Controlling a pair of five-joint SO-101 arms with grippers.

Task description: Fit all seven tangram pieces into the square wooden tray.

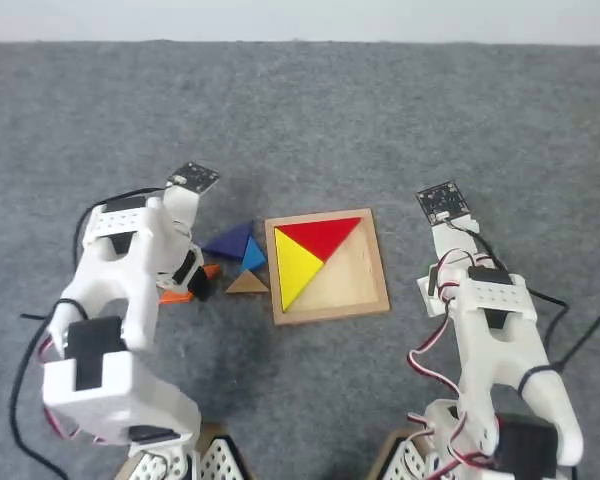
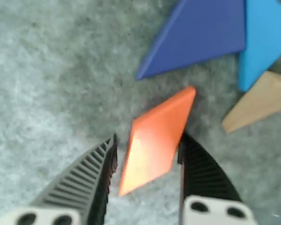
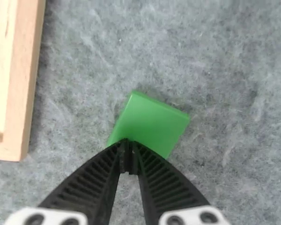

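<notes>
While the left gripper (image 2: 147, 140) is hanging low over the grey mat (image 2: 47, 70), its fingers are standing apart with the orange parallelogram (image 2: 157, 133) lying between them. One finger is touching the piece's long edge and the other is sitting just beside the opposite edge, so the piece is being bracketed rather than plainly squeezed. Just ahead of those fingertips the dark blue triangle (image 2: 201, 37) is lying flat. The light blue piece (image 2: 264, 37) is resting against it, and the tan triangle (image 2: 257, 103) is sitting just beside the light blue one.

The right gripper (image 3: 127, 147) is holding its fingers pressed together with nothing between them. Their joined tips are sitting at the near edge of the green square (image 3: 150, 123), which is lying flat on the mat directly ahead of them. Off to one side of this gripper, the rim of the square wooden tray (image 3: 14, 79) is showing near the green square but apart from it.

From above, the tray (image 1: 329, 313) is sitting between the two grippers. The red triangle (image 1: 320, 235) and the yellow triangle (image 1: 295, 265) are lying inside it, meeting along one edge on the side nearer the left gripper (image 1: 195, 283). Bare wood is showing in the part nearer the right gripper.
</notes>
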